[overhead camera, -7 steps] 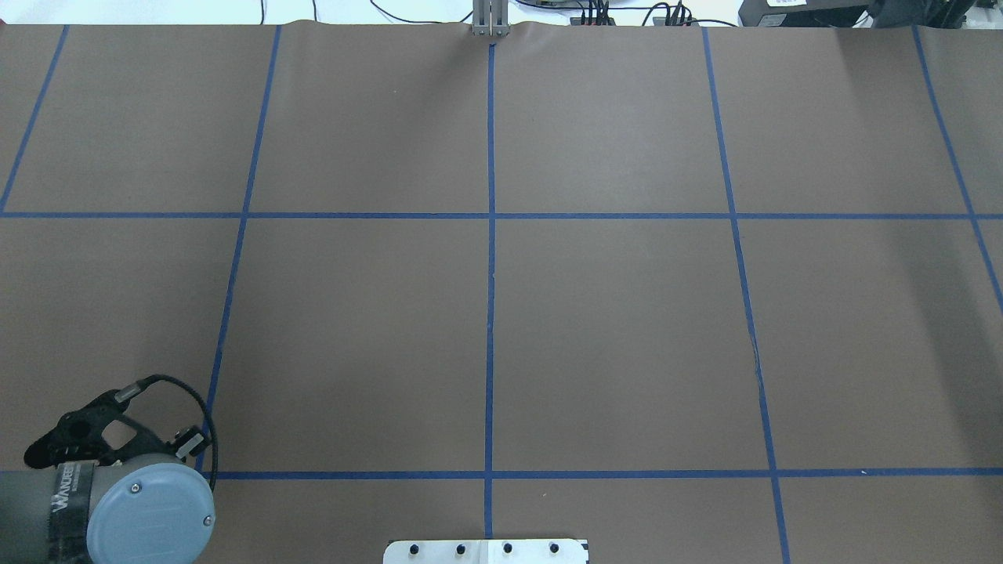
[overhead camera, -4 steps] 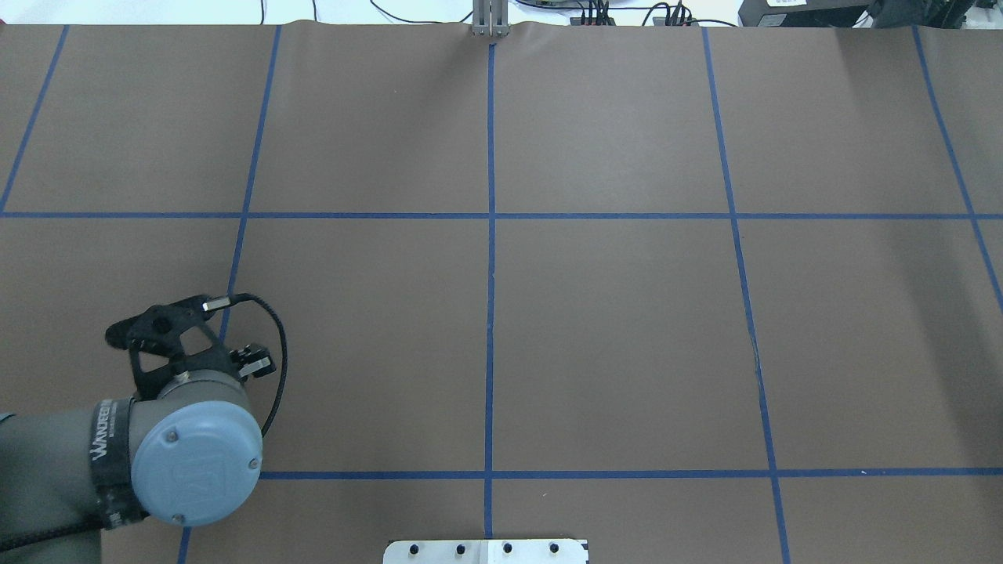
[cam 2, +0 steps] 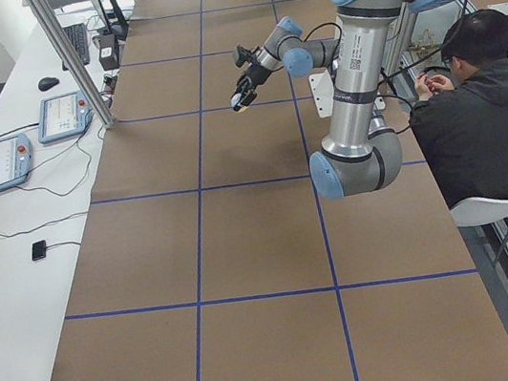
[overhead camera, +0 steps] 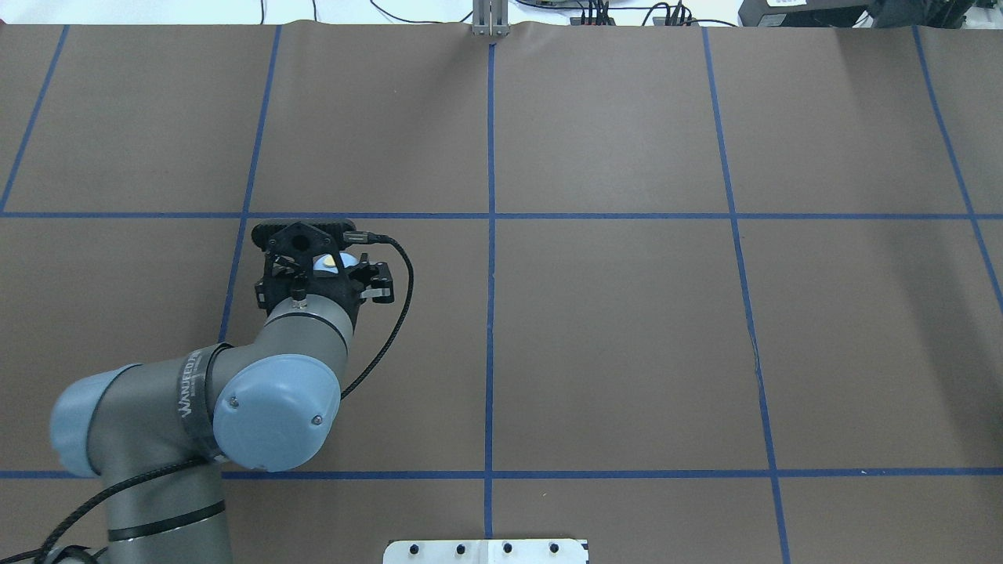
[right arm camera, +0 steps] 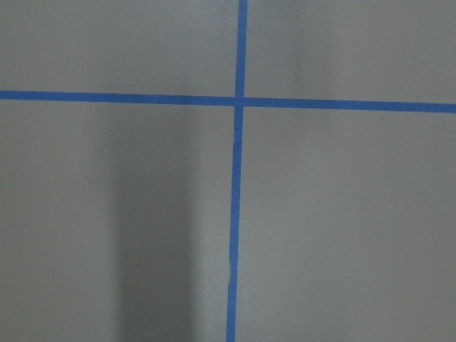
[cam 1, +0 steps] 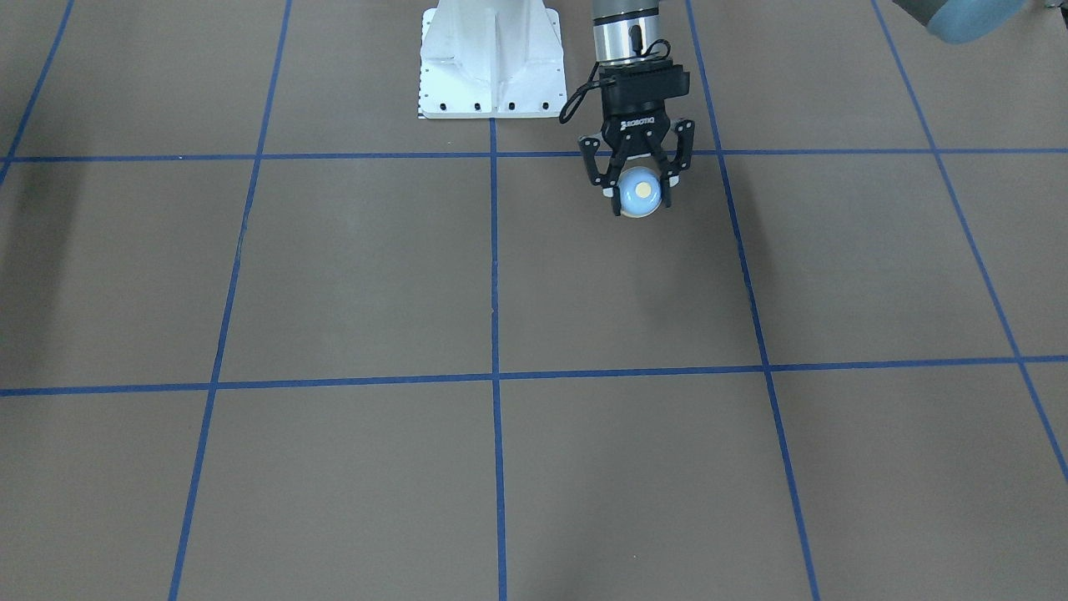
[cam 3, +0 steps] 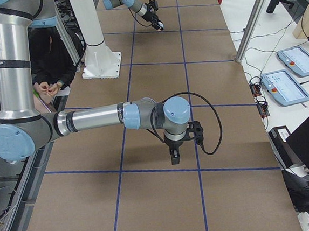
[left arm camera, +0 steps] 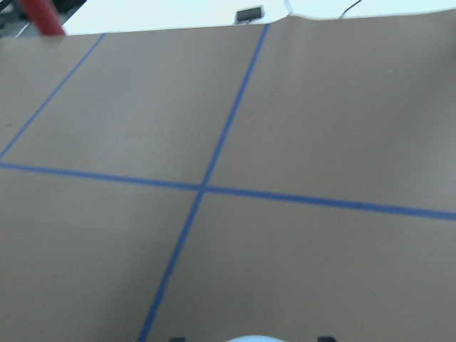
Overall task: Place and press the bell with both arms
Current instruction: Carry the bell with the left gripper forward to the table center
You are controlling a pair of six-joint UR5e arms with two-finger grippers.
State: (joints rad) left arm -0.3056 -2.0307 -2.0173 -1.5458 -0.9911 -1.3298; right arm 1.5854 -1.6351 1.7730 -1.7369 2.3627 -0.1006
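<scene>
Left hand [cam 1: 640, 194] was clamped on the bell [cam 1: 641, 189], holding it in the air over the desk [cam 1: 334, 275], on the robot's left. Right hand [cam 3: 174, 158] pointed down over the desk; can't tell whether it was wide or narrow.

Left arm [overhead camera: 149, 407], right arm [cam 3: 90, 120]: grey tubes, light-blue joint caps [overhead camera: 276, 413], black braided cable [overhead camera: 408, 282]; black left tool [cam 1: 640, 199] marked ROBOTIQ, silver wrist collar [cam 1: 622, 37].
</scene>
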